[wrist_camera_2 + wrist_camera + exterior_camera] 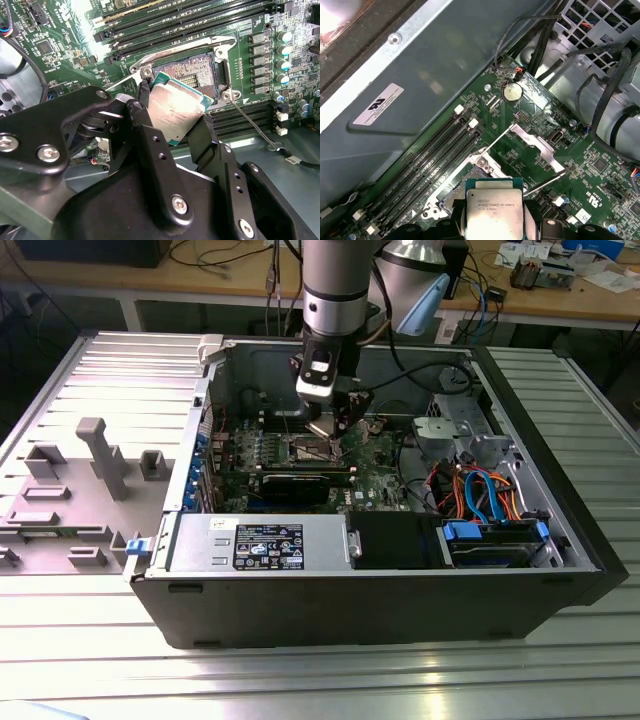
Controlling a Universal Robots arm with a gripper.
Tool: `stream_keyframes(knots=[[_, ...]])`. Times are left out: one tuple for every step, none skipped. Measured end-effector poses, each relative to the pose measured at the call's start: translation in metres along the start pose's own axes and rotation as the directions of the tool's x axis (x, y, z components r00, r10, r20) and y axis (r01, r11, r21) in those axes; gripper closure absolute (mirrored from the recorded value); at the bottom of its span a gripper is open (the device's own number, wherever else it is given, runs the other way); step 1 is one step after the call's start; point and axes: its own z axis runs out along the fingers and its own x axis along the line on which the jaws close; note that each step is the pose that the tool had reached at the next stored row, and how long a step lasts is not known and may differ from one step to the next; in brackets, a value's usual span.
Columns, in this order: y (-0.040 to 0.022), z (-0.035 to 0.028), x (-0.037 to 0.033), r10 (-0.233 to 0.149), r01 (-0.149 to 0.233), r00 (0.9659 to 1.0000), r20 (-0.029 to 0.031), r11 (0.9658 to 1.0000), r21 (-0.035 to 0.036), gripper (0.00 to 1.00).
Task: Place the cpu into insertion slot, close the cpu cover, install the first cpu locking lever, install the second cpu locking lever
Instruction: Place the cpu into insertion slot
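Second wrist view gives the best look here: the gripper [172,116] has the cpu [176,106] pinched by two opposite edges between its black fingers [205,142], so the jaws are closed down to about the chip's width and have a proper grip on it. The chip is tilted, silver top facing the camera, and it hangs just over the near edge of the insertion slot [192,70] rather than sitting in it. The socket is uncovered, with the contact field showing inside the silver rim. A thin wire lever [252,125] sticks out from one corner of the socket across the green board [60,50], and the long black memory slots [190,20] run right behind the socket. In the first wrist view you get the same grip from the other side: the cpu [494,210] is clamped in the gripper [494,221], and beyond it sits the cpu cover [536,146], which looks swung open away from the socket, with a coin battery [512,92] further off. The exterior view shows the arm reaching straight down into the open computer case [350,600] on the ribbed metal table [300,680], with the gripper [335,425] low over the middle of the board.
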Motion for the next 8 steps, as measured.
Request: stream_keyframes(knots=[[0.0000, 0.0001, 0.0000, 0.002, -0.002, 1.0000, 0.0003, 1.0000, 0.0001, 0.45], [0.0000, 0.0002, 0.0000, 0.006, -0.006, 1.0000, 0.0008, 1.0000, 0.0004, 0.45], [0.0000, 0.0003, 0.0000, 0.008, -0.008, 1.0000, 0.0011, 1.0000, 0.0007, 0.45], [0.0000, 0.0004, 0.0000, 0.011, -0.011, 0.9999, 0.0014, 0.9999, 0.0009, 0.45], [0.0000, 0.0004, 0.0000, 0.013, -0.013, 0.9999, 0.0018, 0.9999, 0.0010, 0.45], [0.0000, 0.0006, 0.0000, 0.016, -0.016, 0.9999, 0.0022, 0.9999, 0.0012, 0.45], [0.0000, 0.0007, 0.0000, 0.021, -0.021, 0.9998, 0.0028, 0.9998, 0.0017, 0.45], [0.0000, 0.0008, 0.0000, 0.026, -0.026, 0.9997, 0.0034, 0.9997, 0.0020, 0.45]])
